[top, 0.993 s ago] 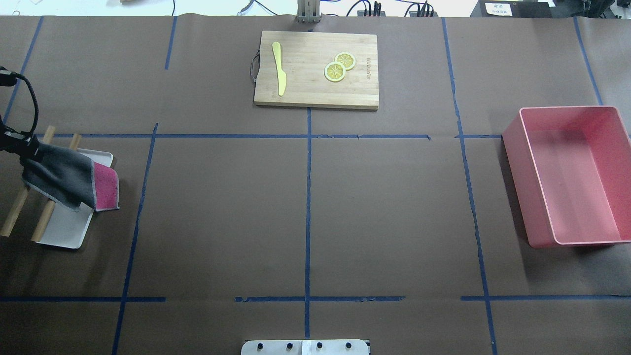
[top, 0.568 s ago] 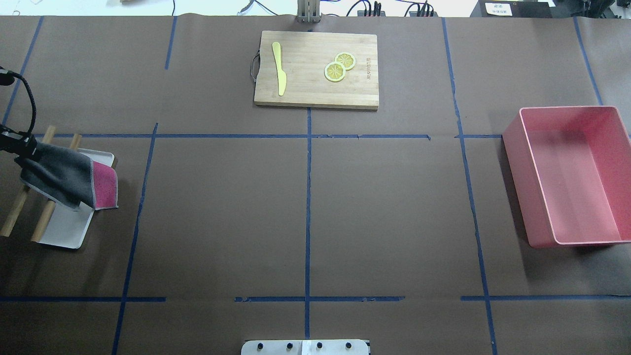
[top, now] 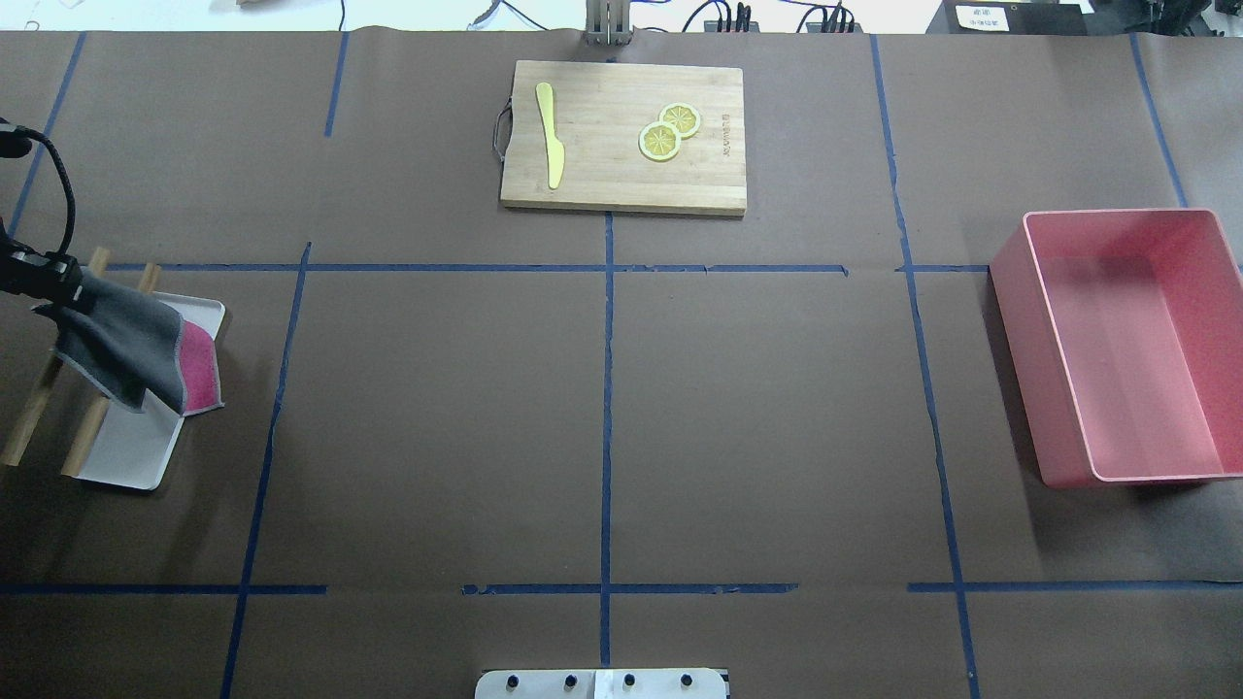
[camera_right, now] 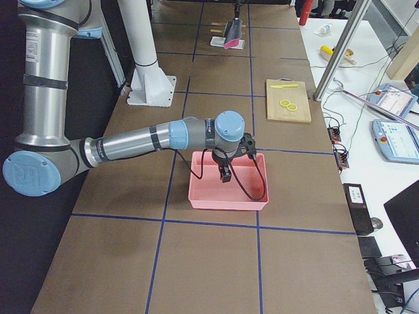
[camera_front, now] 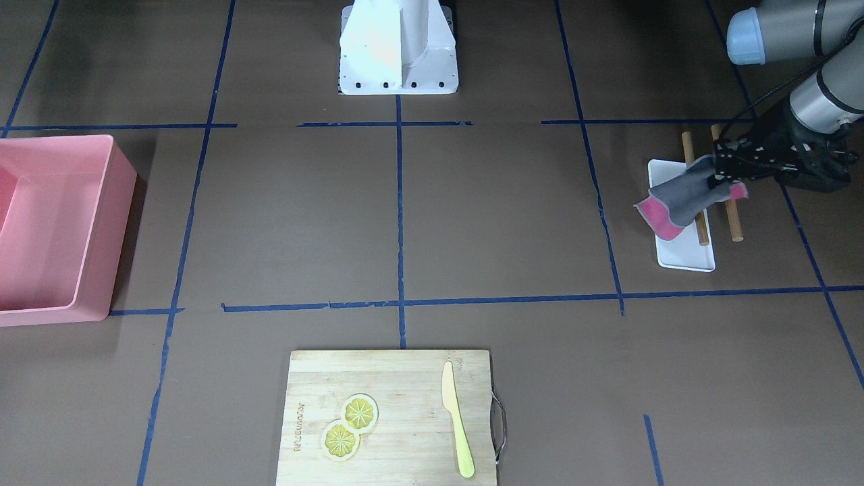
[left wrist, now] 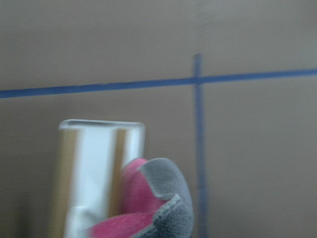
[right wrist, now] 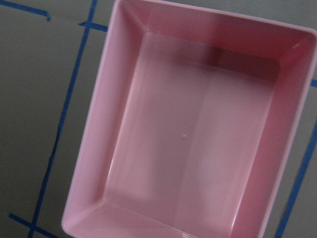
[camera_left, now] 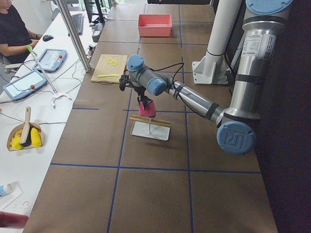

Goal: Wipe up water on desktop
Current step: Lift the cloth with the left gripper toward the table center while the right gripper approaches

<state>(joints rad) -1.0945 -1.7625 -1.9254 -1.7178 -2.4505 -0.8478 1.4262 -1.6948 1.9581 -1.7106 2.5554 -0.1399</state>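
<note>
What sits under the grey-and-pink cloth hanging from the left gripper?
A small white rectangular tray and two wooden rods, on the dark-brown desktop. The cloth covers part of both, hiding whatever lies there.

No text fully legible anywhere.
- Cutting board (top: 602, 175), middle of far edge of tabletop (top: 437, 388): dark printed brand mark (top: 724, 136) running along its short right-hand edge; one line of letters, too small to read.
- White label (top: 982, 16) on dark box (top: 1029, 17) beyond far right corner of tabletop: lines of print, unreadable.
- White sticker (camera_left: 253, 44) on upright section of left arm (camera_left: 194, 99), seen from left end of tabletop: dark print, too small to read.
</note>
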